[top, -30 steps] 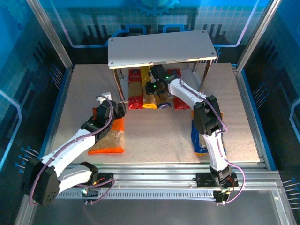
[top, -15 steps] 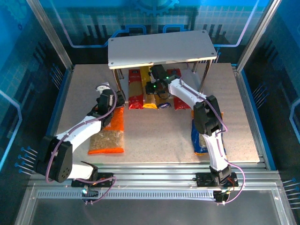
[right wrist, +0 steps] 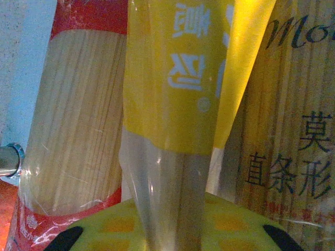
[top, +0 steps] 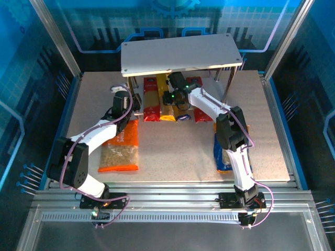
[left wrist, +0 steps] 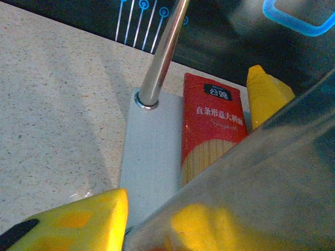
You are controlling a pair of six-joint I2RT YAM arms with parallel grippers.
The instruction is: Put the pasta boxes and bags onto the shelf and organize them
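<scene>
Nearest the bases, both bags lie on the table behind the grippers, not yet shelved: the orange bag back of the left gripper, the blue bag under the right arm. The right gripper reaches under the shelf and seems clamped on the clear end of the yellow pack, likely to slot it lengthwise. A red pack lies just left of that. The left gripper is at least partly open; how far, and whether it is closing, cannot be told. The leg and lower board lie just ahead of it.
</scene>
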